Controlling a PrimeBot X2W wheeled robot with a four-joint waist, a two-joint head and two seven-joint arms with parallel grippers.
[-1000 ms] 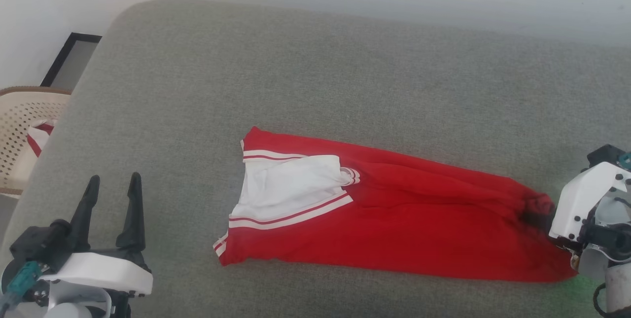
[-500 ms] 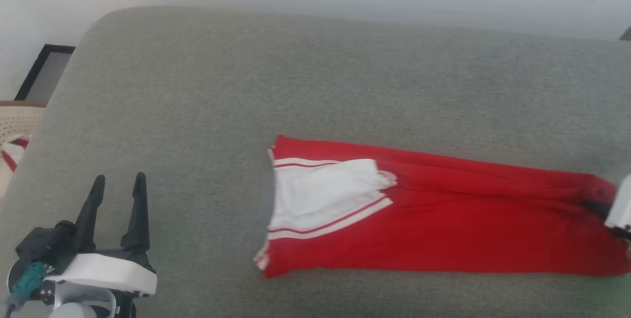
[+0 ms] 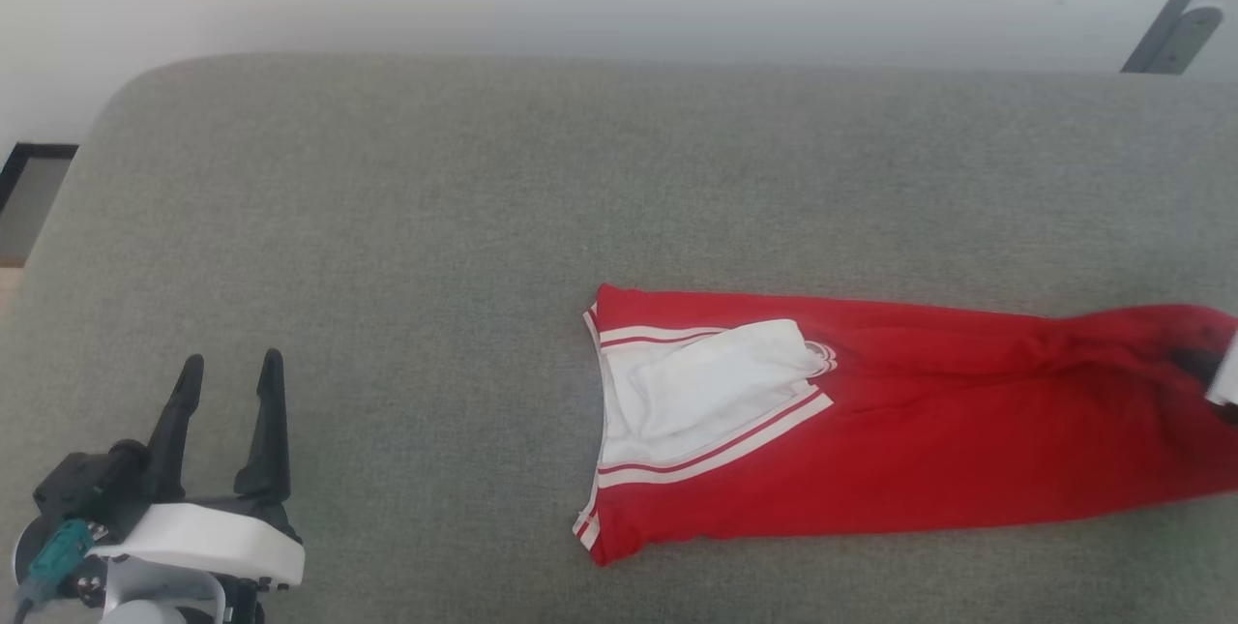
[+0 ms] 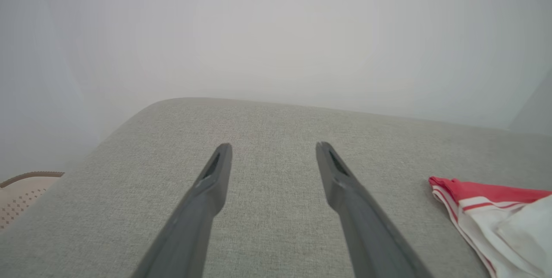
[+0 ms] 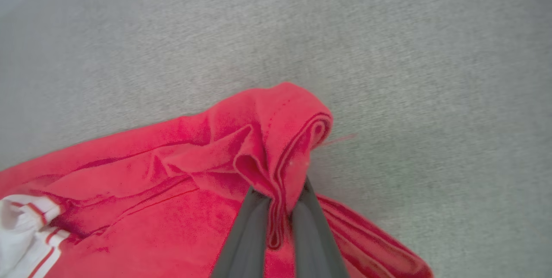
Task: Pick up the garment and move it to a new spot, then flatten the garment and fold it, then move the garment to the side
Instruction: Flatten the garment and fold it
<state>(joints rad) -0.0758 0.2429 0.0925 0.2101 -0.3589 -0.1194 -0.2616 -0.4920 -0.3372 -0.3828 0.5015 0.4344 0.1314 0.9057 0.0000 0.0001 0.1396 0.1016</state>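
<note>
The garment (image 3: 870, 450) is a red jersey folded into a long, narrow strip, lying plain side up across the right part of the grey cushion (image 3: 387, 218). A white sleeve with red-and-white striped trim lies folded over its left end. Its right end is gathered into a rolled bunch.

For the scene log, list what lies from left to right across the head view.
left tool, open → bare grey cushion → garment, white sleeve end first, then its red body → right tool, shut on the garment's end at the picture's right edge.
</note>
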